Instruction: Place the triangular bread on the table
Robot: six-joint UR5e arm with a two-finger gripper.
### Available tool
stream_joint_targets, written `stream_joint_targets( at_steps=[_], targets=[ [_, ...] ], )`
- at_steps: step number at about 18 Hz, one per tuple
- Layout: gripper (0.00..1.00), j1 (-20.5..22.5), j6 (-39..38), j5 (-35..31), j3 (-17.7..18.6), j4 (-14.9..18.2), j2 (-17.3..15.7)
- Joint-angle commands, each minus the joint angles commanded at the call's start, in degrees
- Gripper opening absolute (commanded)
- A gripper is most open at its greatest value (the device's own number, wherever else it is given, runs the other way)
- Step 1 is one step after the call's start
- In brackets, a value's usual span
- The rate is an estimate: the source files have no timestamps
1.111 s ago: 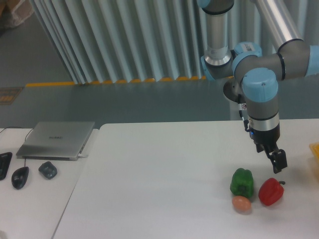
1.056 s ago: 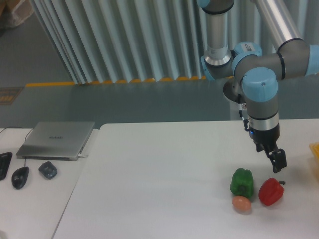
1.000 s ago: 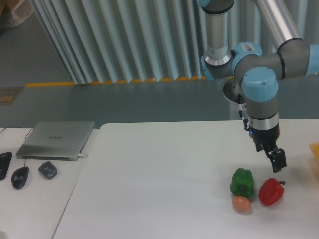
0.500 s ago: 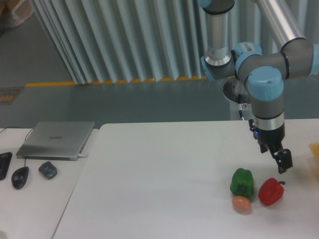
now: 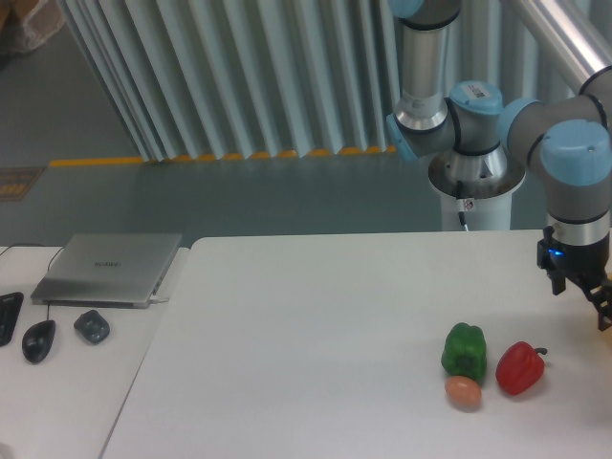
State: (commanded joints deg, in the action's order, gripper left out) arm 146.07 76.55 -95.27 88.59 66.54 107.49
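Observation:
The triangular bread does not show in this view; it is hidden or beyond the right edge. My gripper (image 5: 602,314) hangs well above the white table (image 5: 316,335) at the far right edge of the frame, its dark fingers partly cut off. The fingers are open, with nothing between them. The gripper is up and to the right of the red pepper (image 5: 519,368), apart from it.
A green pepper (image 5: 465,350) stands beside the red pepper, with a small orange-brown ball (image 5: 463,391) in front of them. On the separate desk at left lie a laptop (image 5: 108,269) and two mice (image 5: 38,339). The robot's base (image 5: 475,186) stands behind the table.
The arm has swung to the right, carrying the gripper from above the red pepper to the frame's right edge. A yellow sliver seen there earlier still shows in part, behind the gripper. The peppers and ball have not moved.

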Motion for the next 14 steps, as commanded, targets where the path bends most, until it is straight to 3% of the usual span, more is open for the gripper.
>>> stream_joint_targets(
  at_steps=[2, 5, 9, 14],
  targets=[
    [1.0, 1.2, 0.3, 0.2, 0.2, -0.4, 0.2],
    [1.0, 3.1, 0.9, 0.4, 0.8, -3.9, 1.2],
    [1.0, 5.8, 5.0, 1.2, -0.7, -4.2, 2.8],
    [1.0, 9.8, 22.1, 2.7, -1.3, -4.3, 4.7]
  ],
)
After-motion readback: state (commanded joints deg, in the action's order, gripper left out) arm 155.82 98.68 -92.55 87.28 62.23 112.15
